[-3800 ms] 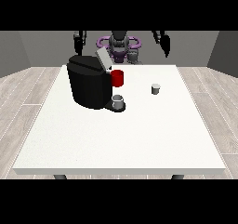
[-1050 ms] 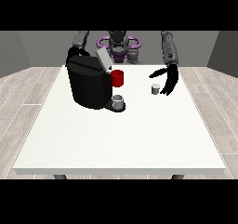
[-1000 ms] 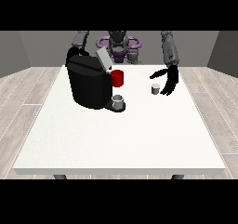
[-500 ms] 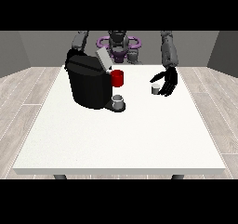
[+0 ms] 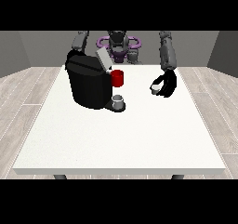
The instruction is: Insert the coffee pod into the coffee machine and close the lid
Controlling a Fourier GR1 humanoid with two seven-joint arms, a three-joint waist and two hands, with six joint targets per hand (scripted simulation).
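We found the coffee pod standing on the white table, well to the side of the coffee machine, whose lid stood tilted open. The hand at the view's right had its fingers curled about the pod, though we could not tell whether it was lifted off the surface. We judged the pod light, small and stiff, likely smooth-sided, best pinched across its sides. A red pod holder stuck out from the machine, a grey cup on its tray. The other hand was hidden behind the machine.
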